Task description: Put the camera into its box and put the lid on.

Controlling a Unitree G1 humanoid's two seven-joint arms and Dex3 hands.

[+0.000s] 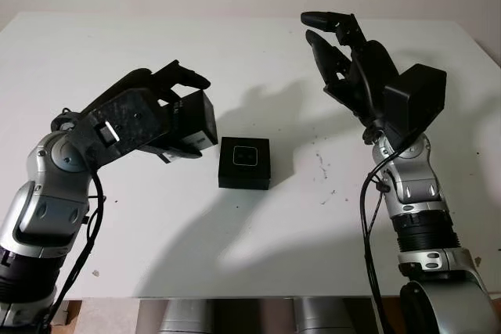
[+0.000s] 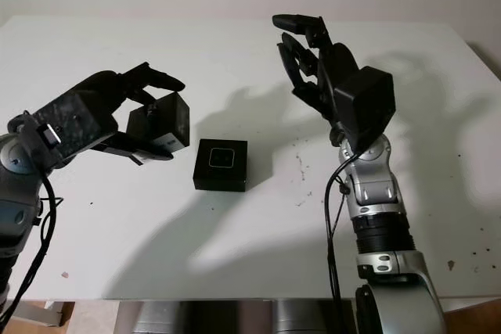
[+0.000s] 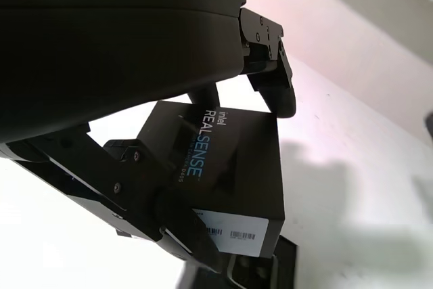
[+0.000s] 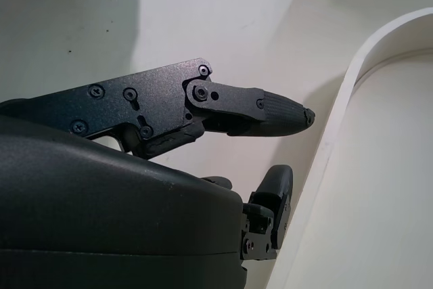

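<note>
black box lid (image 1: 194, 120) printed "realsense" is clenched in the left hand (image 1: 153, 111), lifted off the white bench (image 1: 258, 232) just left of the open box (image 1: 244, 163). the camera (image 1: 245, 156) sits inside that box, lens side up, at the bench's middle. the right hand (image 1: 344, 52) is raised above the bench's right part, released and grasping nothing

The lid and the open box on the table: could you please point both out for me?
lid (image 1: 197, 119): left eye view, its dark side face, held in the left hand.
box (image 1: 245, 163): left eye view, its top rim.
</note>
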